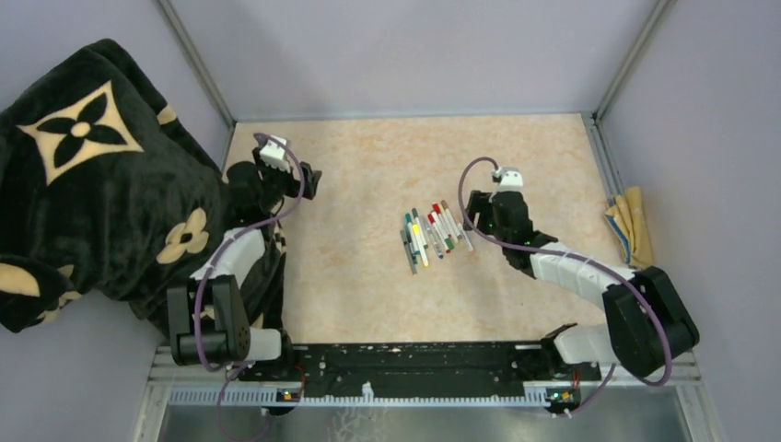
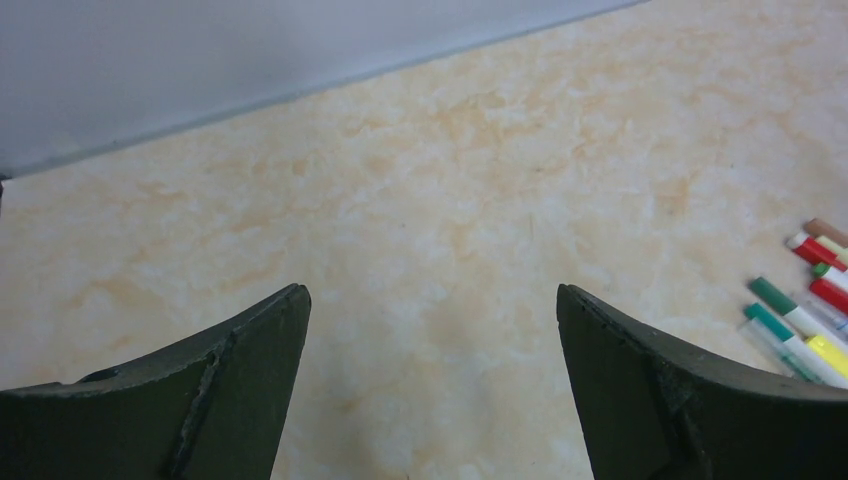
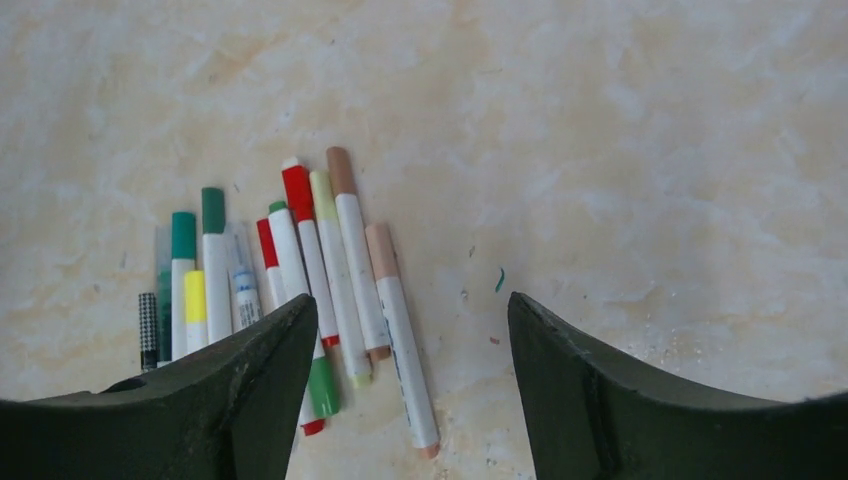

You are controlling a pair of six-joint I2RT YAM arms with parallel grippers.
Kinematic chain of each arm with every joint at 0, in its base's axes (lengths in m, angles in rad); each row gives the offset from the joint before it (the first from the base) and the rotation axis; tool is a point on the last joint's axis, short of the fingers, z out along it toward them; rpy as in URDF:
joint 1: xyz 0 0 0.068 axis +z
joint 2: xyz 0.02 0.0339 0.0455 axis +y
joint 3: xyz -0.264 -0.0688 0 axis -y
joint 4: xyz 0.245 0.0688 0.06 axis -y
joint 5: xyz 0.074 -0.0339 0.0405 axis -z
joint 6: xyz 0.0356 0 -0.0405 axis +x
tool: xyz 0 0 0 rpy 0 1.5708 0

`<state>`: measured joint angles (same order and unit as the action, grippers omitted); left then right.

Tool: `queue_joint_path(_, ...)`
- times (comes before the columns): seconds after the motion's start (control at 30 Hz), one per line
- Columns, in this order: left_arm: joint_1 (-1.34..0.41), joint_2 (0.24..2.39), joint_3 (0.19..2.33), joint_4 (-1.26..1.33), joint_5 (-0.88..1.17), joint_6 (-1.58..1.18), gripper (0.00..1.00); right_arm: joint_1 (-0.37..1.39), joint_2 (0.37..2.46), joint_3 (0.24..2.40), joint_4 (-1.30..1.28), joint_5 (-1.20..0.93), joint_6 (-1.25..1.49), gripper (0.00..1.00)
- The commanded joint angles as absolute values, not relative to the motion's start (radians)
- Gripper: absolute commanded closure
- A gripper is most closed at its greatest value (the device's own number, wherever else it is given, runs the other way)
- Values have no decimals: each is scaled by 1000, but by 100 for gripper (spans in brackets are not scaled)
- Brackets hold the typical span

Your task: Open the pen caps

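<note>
While the right jaws stand apart and empty, the pens (image 3: 345, 260) lie on the worktop (image 3: 650, 150) just ahead of one finger, pen caps (image 3: 297, 193) on; the left jaws gape wide, well apart from them.

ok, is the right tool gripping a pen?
No: the right tool is open with nothing clamped between its fingers, and the pens lie flat on the table.

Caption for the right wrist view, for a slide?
Open right gripper poised over a row of capped pens on the marbled table.
</note>
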<state>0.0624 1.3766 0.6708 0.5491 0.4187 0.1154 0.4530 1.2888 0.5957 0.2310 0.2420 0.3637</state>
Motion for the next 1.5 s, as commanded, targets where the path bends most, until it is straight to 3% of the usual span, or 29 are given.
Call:
queue_joint_path(0.0,68,1334,810,102,489,152,1,482,1335,590,233,271,336,38)
queue_joint_path(0.2,68,1267,906,-115,540,156,1,502,1390,577,252,227,319,46)
queue_joint_path(0.6,68,1206,932,-254,613,202,1,550,1491,588,259,243,299,62)
queue_joint_path(1.0,67,1202,958,-323,653,258,1,596,1563,625,223,309,296,65)
queue_joint_path(1.4,67,1231,979,-332,715,281,1,621,1501,605,217,369,328,99)
queue_joint_path(1.47,66,1236,979,-333,738,286,1,620,1474,607,214,364,327,100)
